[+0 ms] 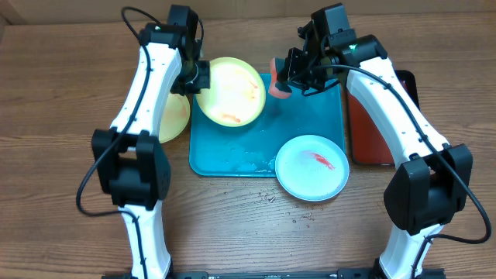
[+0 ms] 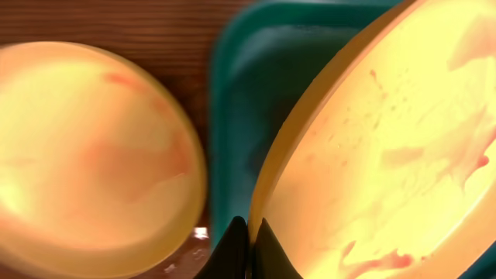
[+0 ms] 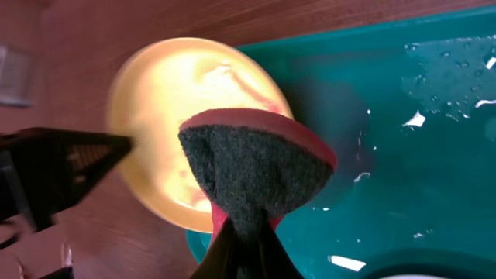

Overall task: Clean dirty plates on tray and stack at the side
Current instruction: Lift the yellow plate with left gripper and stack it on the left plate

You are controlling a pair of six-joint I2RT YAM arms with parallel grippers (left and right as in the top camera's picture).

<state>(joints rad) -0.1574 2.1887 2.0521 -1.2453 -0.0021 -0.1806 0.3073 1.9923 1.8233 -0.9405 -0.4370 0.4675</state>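
Observation:
My left gripper point(image 1: 200, 77) is shut on the left rim of a yellow-green plate point(image 1: 231, 93) with orange-red smears and holds it tilted over the teal tray point(image 1: 232, 151). The left wrist view shows the fingers point(image 2: 249, 230) pinching that plate's rim point(image 2: 387, 155). A second yellow-green plate point(image 1: 175, 118) lies on the table left of the tray, also seen in the left wrist view point(image 2: 85, 155). My right gripper point(image 1: 284, 84) is shut on a red sponge with a dark scouring face point(image 3: 256, 167), just right of the held plate point(image 3: 167, 101). A pale blue-white plate point(image 1: 311, 167) with a red smear sits at the tray's front right corner.
A dark red, black-rimmed tray point(image 1: 370, 132) lies right of the teal tray, partly under my right arm. Water drops lie on the teal tray's floor point(image 3: 434, 70). Small wet specks mark the wooden table point(image 1: 267, 200) in front of the tray.

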